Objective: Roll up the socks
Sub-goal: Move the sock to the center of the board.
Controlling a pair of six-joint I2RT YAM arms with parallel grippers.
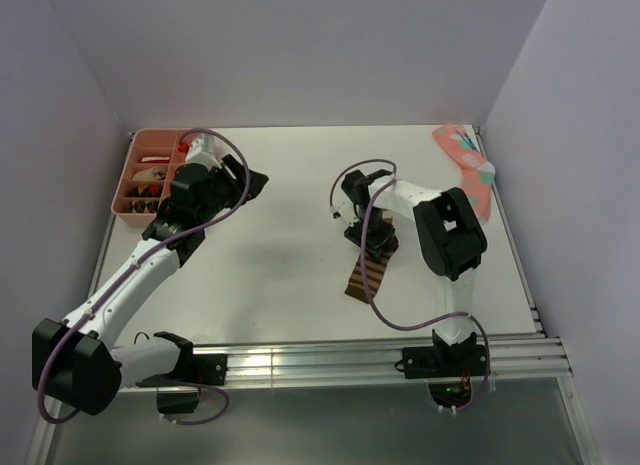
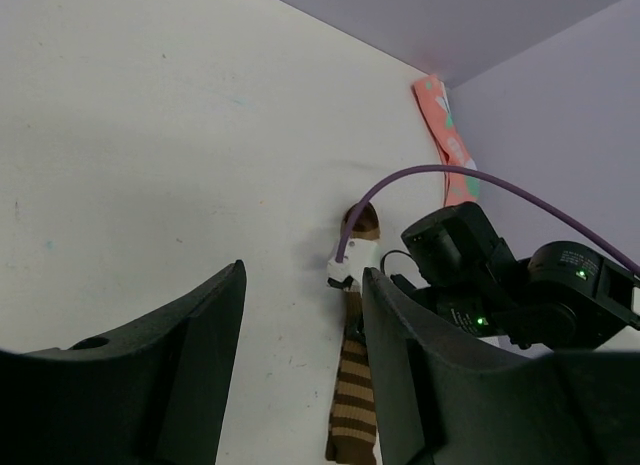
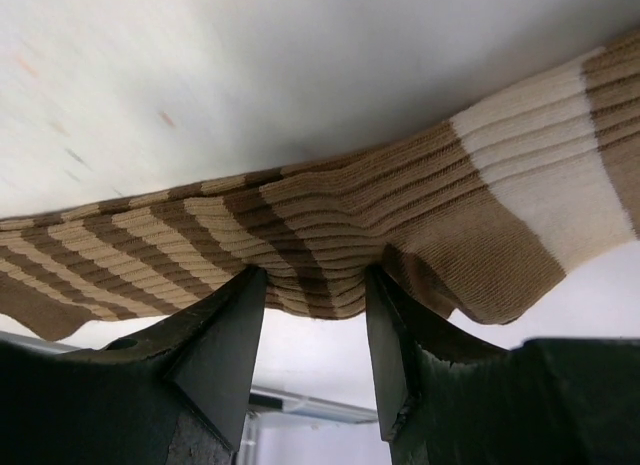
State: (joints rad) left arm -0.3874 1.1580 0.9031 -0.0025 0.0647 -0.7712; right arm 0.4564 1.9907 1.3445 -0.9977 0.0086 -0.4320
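Ideally, the right gripper [image 3: 315,285], open over the brown-and-tan sock [image 3: 400,210] at its bunched fold, needed an even roll; the left gripper [image 2: 303,277] hung released.

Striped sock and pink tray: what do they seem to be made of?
Striped sock: knitted fabric, perhaps cotton; fine ribs show and it bunches softly; matte. Tray: likely moulded plastic; thin stiff dividers, even pink colour; its finish is too small to judge.
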